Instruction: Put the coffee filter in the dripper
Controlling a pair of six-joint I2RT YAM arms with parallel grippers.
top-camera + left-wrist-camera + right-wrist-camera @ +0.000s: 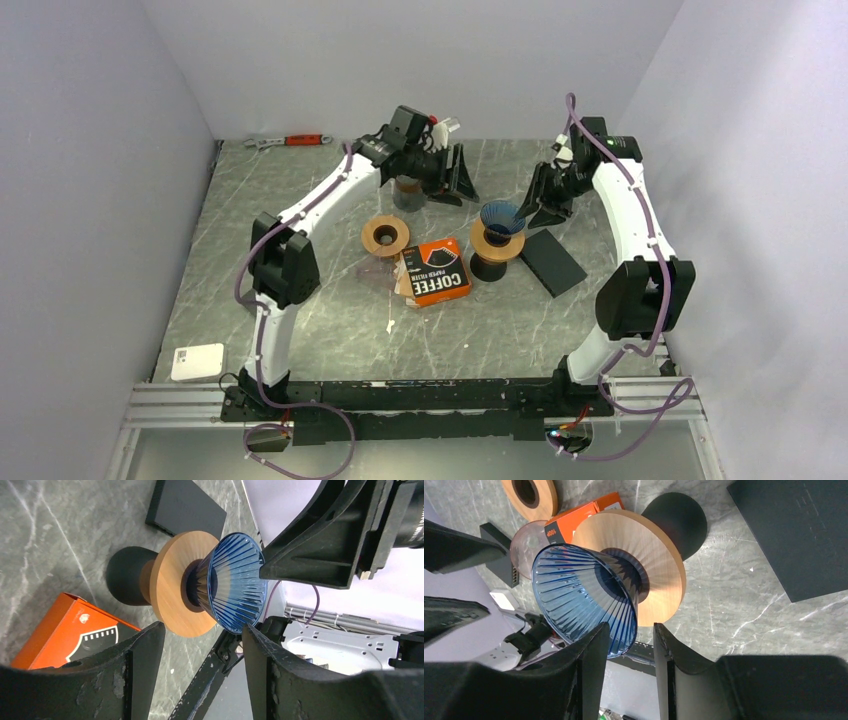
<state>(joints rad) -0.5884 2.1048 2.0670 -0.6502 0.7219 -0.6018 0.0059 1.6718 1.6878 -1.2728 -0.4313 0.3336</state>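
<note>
The right gripper (631,630) has its jaws part-way apart at the near rim of the dripper (574,590). A strip of daylight shows between the rim and one finger, so it looks released rather than clamped; whether the other finger touches the glass I cannot tell. The left gripper (202,630) hangs spread and empty, close to the dripper and aimed at its flank.

The dripper is a blue ribbed cone seated in a wooden collar (659,570) on a black base (679,520). Its mouth is bare inside. Just beside the base lies the orange box (435,272) marked as paper filters, and a dark slab (552,262) lies on the other side.

Beige paper filters show in the top view, sticking out at the left edge of the box.

A paper filter will be nearly weightless, limp and easily creased, and sheets tend to cling together in a stack. It is best pinched lightly at the seam or top edge, then lowered point first. The dripper looks like glass, slick and top-heavy on its stand, so a nudge could tip it.
</note>
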